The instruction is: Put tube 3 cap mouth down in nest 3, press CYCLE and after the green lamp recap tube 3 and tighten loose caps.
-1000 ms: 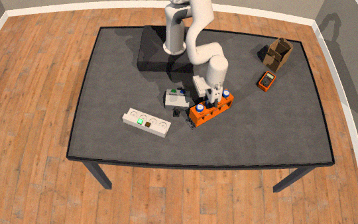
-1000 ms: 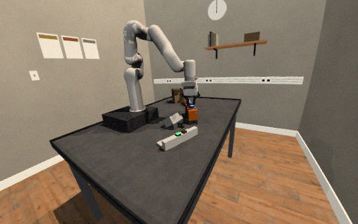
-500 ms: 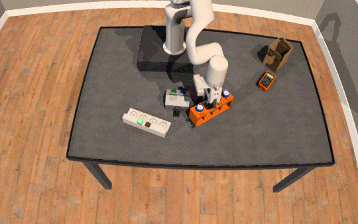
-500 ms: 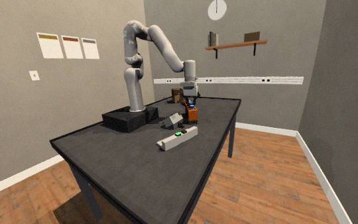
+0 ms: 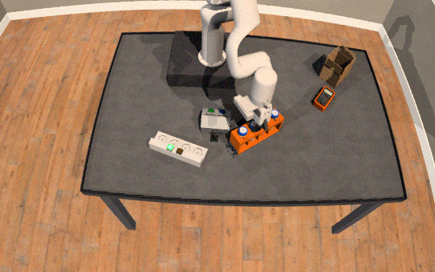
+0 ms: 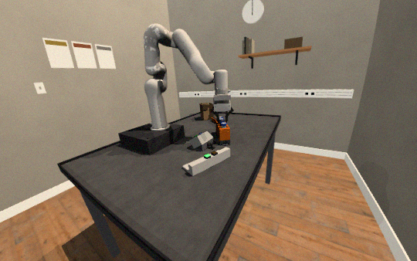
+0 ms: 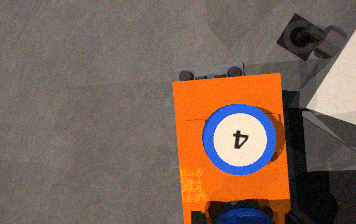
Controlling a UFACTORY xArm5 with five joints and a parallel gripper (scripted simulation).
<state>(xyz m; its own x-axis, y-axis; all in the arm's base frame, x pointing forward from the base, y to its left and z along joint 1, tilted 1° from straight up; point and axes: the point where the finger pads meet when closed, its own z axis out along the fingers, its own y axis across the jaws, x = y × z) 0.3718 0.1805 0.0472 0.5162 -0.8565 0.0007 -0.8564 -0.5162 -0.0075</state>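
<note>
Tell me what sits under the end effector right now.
The orange tube rack. The cap marked 4 and the far end cap show; those between are mostly covered by the arm.

Orange decapping station (image 7: 200,165), blue-rimmed white cap (image 7: 239,139) marked 4, green lamp (image 5: 170,147), dark grey table (image 5: 322,161)

The smooth, glossy white arm of rounded tubular links (image 6: 193,58) has bulbous joint housings and a flared round foot (image 5: 212,61). Its boxy light-grey tool (image 5: 261,117) carries darker fingers. No markings or cables are discernible.
</note>
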